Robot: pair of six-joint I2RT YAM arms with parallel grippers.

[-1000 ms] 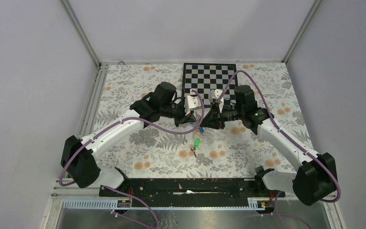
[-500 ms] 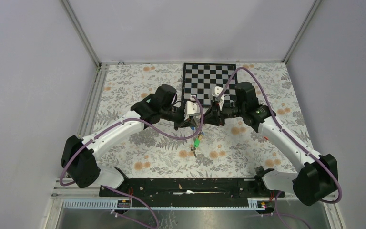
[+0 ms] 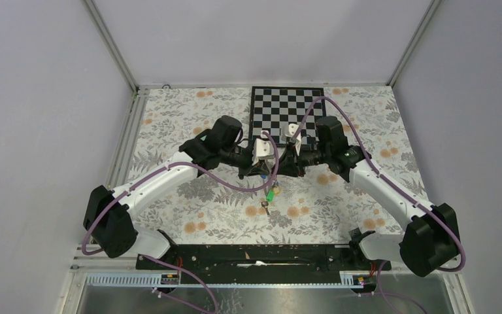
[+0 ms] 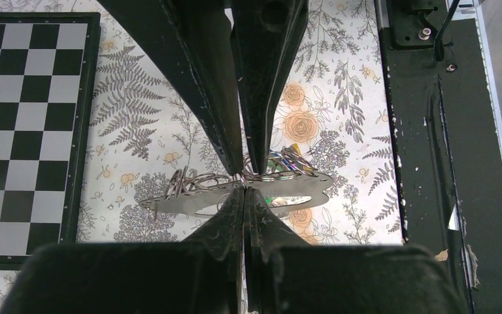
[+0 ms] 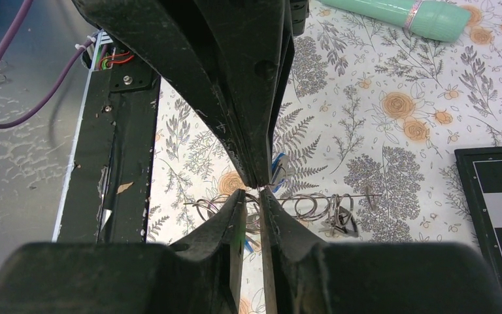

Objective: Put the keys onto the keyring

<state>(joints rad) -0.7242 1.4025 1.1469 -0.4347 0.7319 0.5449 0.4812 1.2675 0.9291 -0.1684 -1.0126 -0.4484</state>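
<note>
Nearest the arm bases, a black rail [image 3: 255, 255] is running along the near edge of the table [image 3: 189, 131]. Just beyond it, about midway between the table's left and right edges, a small roundish piece [image 3: 263, 210] with a dark stem is lying on the floral cover (too small to identify from above). A little farther in, a green key [image 3: 271, 195] is dangling below the spot where the two arms are meeting tip to tip.

At that spot the left gripper [image 4: 244, 190] is pinching the keyring [image 4: 189, 183] with its jaws pressed fully together. The keyring is a tangle of thin silvery wire loops spreading to either side of the fingertips. A flat silvery plate [image 4: 183, 206] with an oval cut-out is lying crosswise just beneath the loops. Whether it is touching the fingers cannot be told.

The right gripper [image 5: 253, 193] is facing it from the opposite side. Its jaws are standing only a sliver apart, and the same wire appears to be caught across their tips. Blue key heads [image 5: 276, 162] are showing close behind those tips, among the loops.

Farther back, a chessboard [image 3: 286, 108] is lying flat against the far edge of the table, near its middle. In the right wrist view a long mint-green piece [image 5: 399, 12] is resting on the floral cover, well apart from the keyring.
</note>
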